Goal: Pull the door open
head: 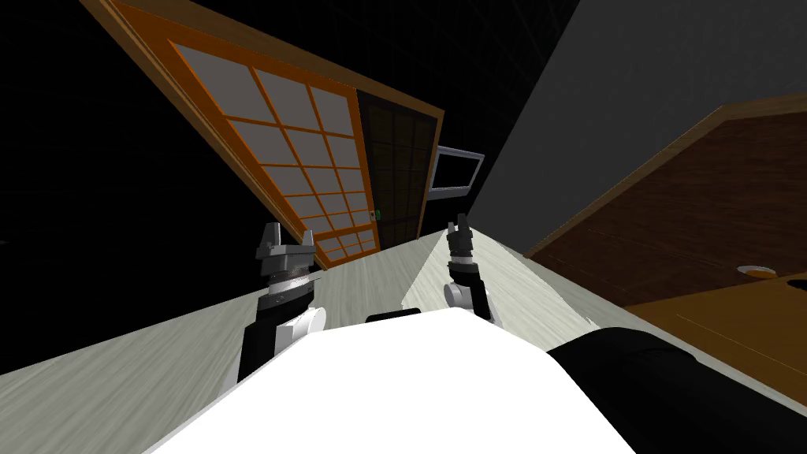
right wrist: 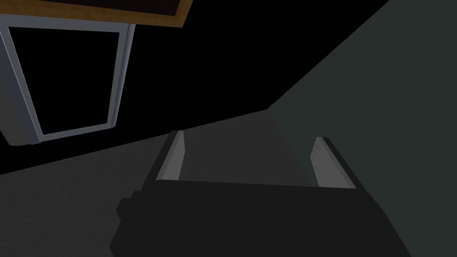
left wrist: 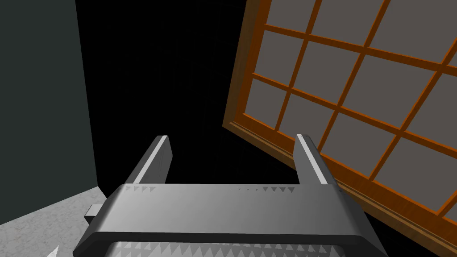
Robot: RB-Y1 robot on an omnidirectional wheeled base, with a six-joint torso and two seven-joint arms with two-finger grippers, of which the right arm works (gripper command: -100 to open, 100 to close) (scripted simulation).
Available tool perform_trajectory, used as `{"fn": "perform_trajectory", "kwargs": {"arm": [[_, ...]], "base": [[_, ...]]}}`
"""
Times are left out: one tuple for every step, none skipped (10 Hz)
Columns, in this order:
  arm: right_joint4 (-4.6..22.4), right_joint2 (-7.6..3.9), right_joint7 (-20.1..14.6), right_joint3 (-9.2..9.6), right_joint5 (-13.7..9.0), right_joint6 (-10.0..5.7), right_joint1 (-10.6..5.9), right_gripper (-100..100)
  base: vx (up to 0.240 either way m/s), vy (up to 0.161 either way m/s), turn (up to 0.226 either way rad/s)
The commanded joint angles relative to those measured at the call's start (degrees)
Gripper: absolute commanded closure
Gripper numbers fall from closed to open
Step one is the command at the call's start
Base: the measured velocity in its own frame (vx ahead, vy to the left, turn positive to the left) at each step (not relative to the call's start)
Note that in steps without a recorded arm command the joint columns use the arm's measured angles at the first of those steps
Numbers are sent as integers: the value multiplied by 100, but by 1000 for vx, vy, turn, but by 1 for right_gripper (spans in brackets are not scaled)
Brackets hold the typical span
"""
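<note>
Floor: pale, wood-grained plank floor, running ahead to the doors.
Black area: pure black area to the left of the door frame.
Wall: plain grey wall on the right side, meeting the floor's right edge.
Brown panel: dark brown wooden panel with a lighter wooden border, low against the grey wall. A small round orange disc sits on it.
Task door: orange wooden lattice door with grey panes, standing at the floor's far edge, ahead and left. Close up in the left wrist view.
Dark leaf: dark brown gridded door leaf, just beside the lattice door on its right, within the same wooden frame.
Frame: pale grey rectangular frame with a black centre, past the dark leaf.
Left gripper: left gripper is over the floor and aimed at the lattice door's lower corner. Fingers are spread with nothing between them; contact with the door cannot be told.
Right gripper: right gripper is over the floor near the grey wall's foot. Fingers are spread and empty.
Green mark: small green patch low on the dark leaf's left edge.
</note>
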Motion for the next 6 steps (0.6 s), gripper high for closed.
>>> {"fn": "perform_trajectory", "kwargs": {"arm": [[207,-63,140,-88,83,-78,-40,-100],[323,-94,218,-137,129,-122,-62,-100],[443,-126,299,-188,177,-168,-85,-100],[610,-162,412,-258,244,-231,-117,-100],[694,-180,469,-294,278,-263,-134,-100],[865,-217,585,-367,347,-328,-167,-100]], "base": [[94,17,92],[155,39,90],[175,44,66],[200,22,81],[160,38,70],[142,49,78]]}}
